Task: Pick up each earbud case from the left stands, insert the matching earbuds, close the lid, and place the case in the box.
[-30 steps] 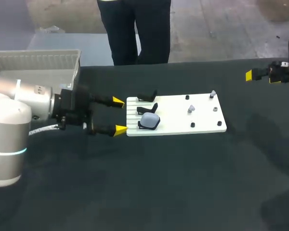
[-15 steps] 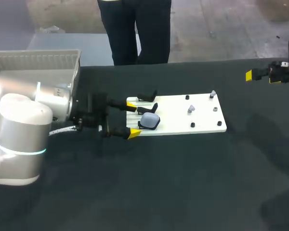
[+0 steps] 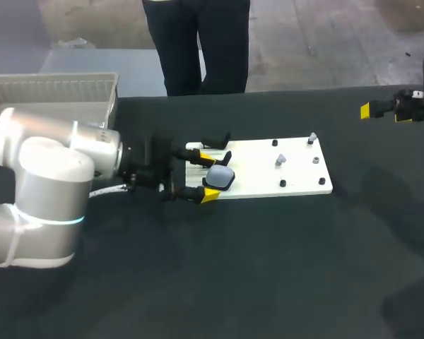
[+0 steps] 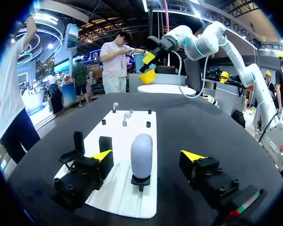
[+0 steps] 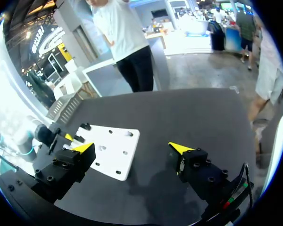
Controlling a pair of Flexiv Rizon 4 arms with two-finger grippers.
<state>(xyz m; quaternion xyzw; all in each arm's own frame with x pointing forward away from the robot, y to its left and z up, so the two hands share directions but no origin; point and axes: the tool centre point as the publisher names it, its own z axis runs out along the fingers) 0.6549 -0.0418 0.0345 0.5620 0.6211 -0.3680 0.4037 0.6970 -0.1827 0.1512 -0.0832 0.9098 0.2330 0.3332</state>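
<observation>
Head view: left pincer [image 3: 208,175] reaches the earbud case [image 3: 220,177].
It has advanced; I see it spread wide, straddling the earbud case without touching, ready to grip.

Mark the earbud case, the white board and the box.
earbud case [image 4: 141,153], left wrist view, middle of its shell.
white board [image 3: 258,169], head view, bare middle.
box [image 3: 56,90], head view, ribbed wall.

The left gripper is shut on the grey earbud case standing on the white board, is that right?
No. The left gripper is open: the left wrist view shows its yellow tips apart on either side of the grey earbud case, neither touching it. The case stands on the white board.
</observation>
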